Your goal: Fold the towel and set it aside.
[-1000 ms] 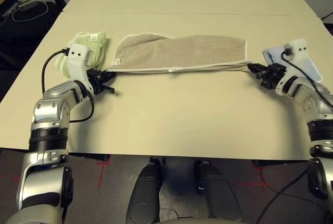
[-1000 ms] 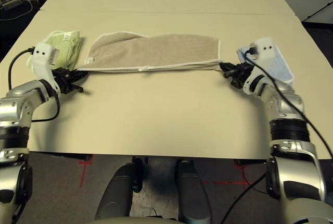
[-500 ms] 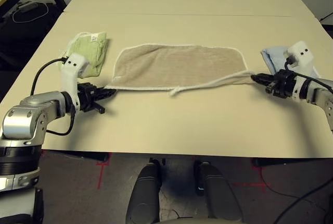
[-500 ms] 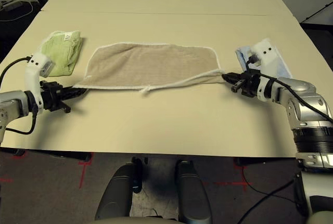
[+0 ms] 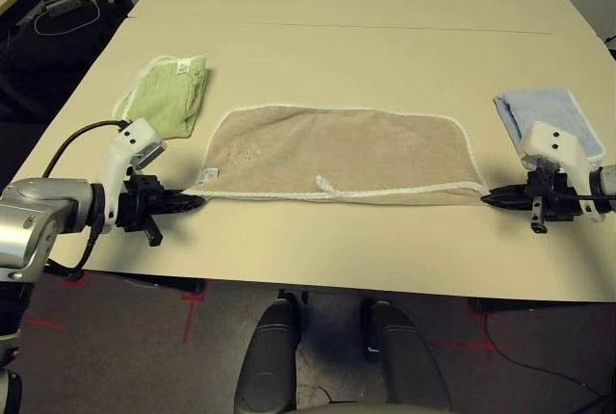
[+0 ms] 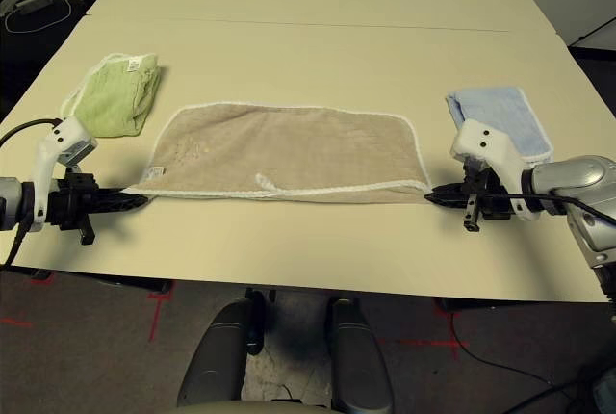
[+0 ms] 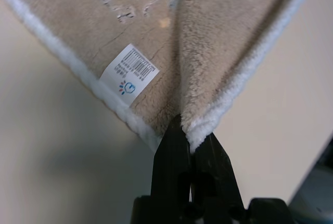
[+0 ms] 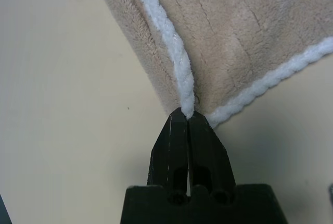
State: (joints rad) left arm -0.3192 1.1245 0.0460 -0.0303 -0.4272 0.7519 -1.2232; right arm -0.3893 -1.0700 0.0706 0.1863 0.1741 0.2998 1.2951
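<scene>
1. I have the towel (image 5: 337,154) lying flat on the table (image 5: 337,241), folded once lengthwise, between the light green folded towel (image 5: 168,96) on my left and the light blue folded towel (image 5: 549,120) on my right. It sits close to the near edge, where both arms can reach its corners.

2. My left hand (image 5: 192,203) is pinching the near left corner. In the left wrist view its fingers (image 7: 177,151) press together on two layers of white edging, so I judge both layers are caught, which the fold needs. The tag (image 7: 128,73) lies just beside that corner.

3. My right hand (image 5: 493,198) is pinching the near right corner the same way; in the right wrist view the fingertips (image 8: 179,130) clamp where the two stitched edges meet.

4. The hands are well apart and low over the table, so the near edge runs nearly straight between them. I read this as holding the cloth taut to keep it free of wrinkles.

5. The small white loop (image 5: 329,184) lies at the middle of the near edge, a handy mark for the next crosswise fold.
</scene>
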